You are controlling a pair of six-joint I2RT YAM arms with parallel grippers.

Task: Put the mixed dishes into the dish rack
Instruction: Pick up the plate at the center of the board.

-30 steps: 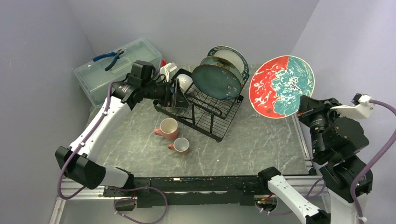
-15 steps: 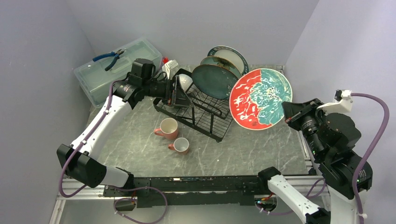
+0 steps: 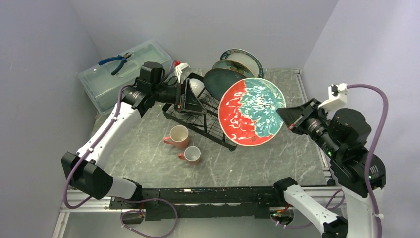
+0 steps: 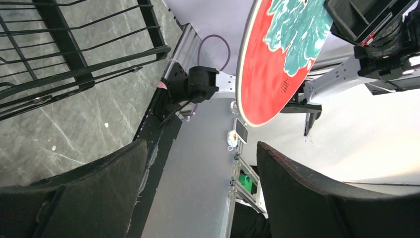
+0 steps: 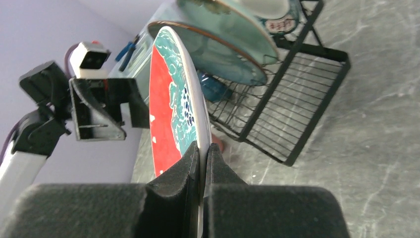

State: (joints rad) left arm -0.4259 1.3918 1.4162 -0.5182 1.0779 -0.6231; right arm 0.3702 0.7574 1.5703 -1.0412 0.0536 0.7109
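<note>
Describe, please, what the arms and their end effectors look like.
The left arm and right arm have white links, black joints and a purple cable each. The left end effector and right end effector are black with dark foam pads.

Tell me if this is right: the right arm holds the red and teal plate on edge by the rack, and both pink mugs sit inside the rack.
Nearly. The right gripper does hold the plate on edge by the rack, but both pink mugs stand on the table in front of it, not inside; the top view shows this.
</note>
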